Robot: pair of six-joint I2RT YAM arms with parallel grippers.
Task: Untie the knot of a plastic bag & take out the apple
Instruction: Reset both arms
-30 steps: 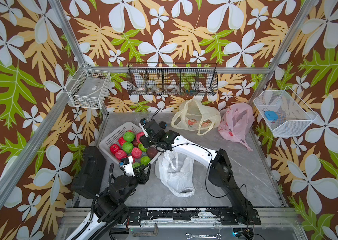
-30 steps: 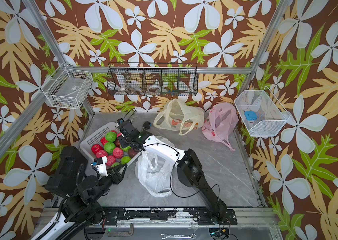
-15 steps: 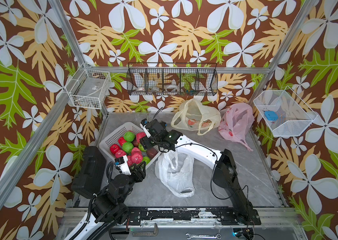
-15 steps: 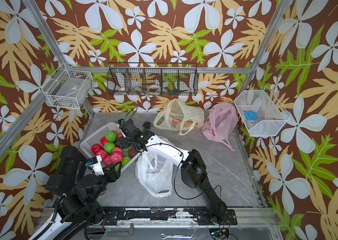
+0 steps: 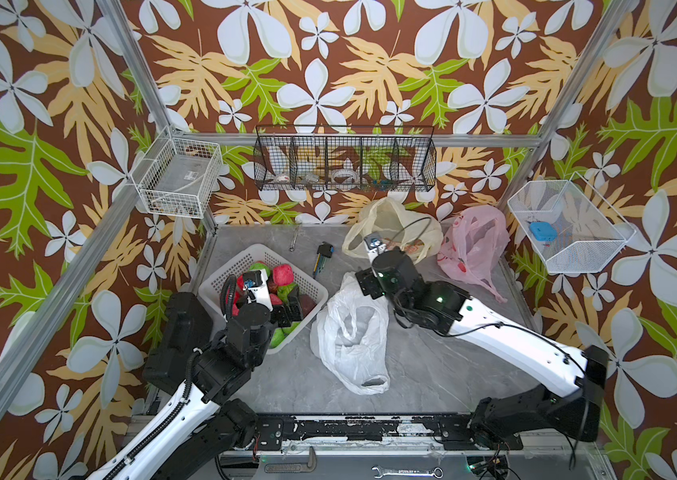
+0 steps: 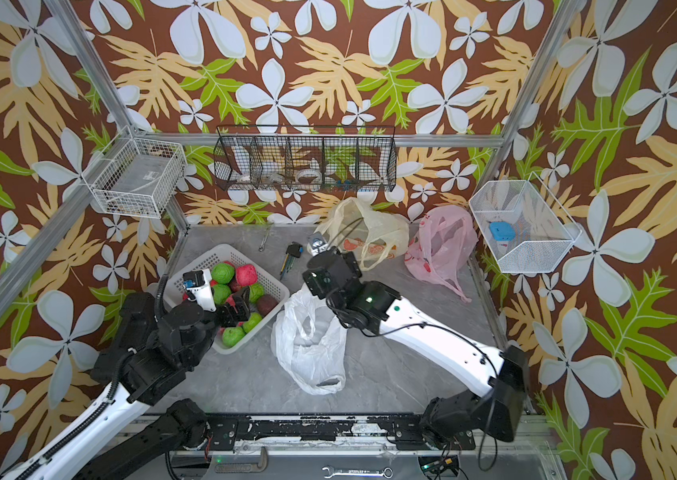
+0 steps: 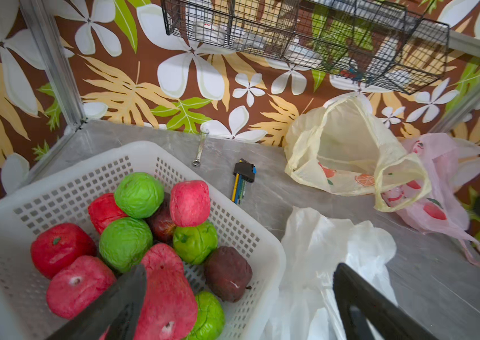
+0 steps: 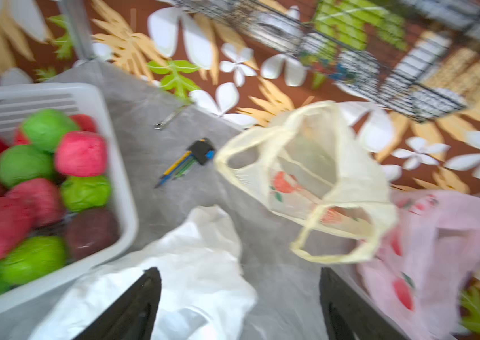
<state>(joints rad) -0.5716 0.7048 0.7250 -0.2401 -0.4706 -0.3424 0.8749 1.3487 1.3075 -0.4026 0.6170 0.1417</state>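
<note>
Left wrist view: left claw [image 7: 241, 269] gapes above basket [image 7: 144, 147].

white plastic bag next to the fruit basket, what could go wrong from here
1. The white plastic bag lies crumpled beside the white perforated plastic basket, under the right arm's open jaws, which could snag and drag it.
2. The left arm's open jaws hang over a red apple on the heaped pile; a dip might knock fruit over the rim.
3. The right wrist view is blurred, so aim near the yellow translucent plastic bag and its loose handles may be off.
</note>
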